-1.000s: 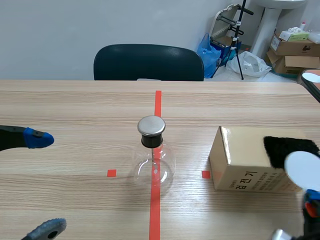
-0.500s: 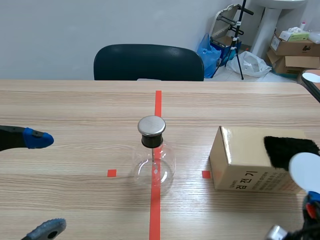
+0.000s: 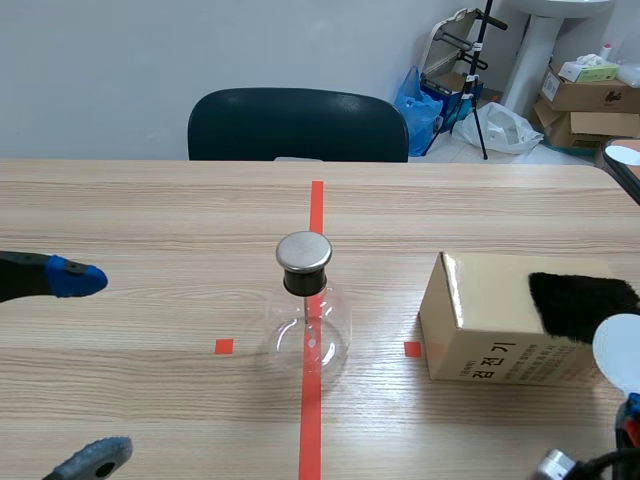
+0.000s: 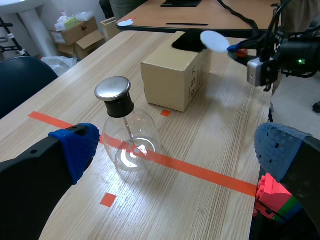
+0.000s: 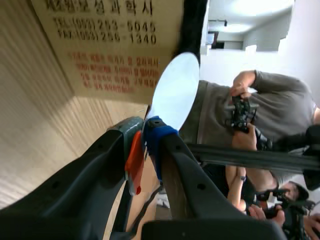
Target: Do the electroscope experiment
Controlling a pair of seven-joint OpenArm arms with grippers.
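Note:
A clear glass flask electroscope (image 3: 306, 322) with a metal cap (image 3: 303, 252) stands on the red tape line at mid-table. To its right is a cardboard box (image 3: 500, 325) with a black cloth (image 3: 578, 302) on top. My right gripper (image 3: 630, 420) sits at the near right, shut on the handle of a white disc (image 3: 620, 352) that stands up beside the cloth. In the right wrist view the disc (image 5: 175, 92) rises from the gripper (image 5: 143, 137) in front of the box (image 5: 110, 50). My left gripper (image 4: 175, 150) is open, well left of the flask (image 4: 129, 145).
A dark chair (image 3: 297, 125) stands behind the far table edge. Cardboard boxes (image 3: 590, 95) and bags lie on the floor at the back right. A person (image 5: 270, 110) holding hand controllers shows in the right wrist view beyond the box.
My right gripper has barely moved the white disc, which is still beside the black cloth. The left arm and flask have not moved.

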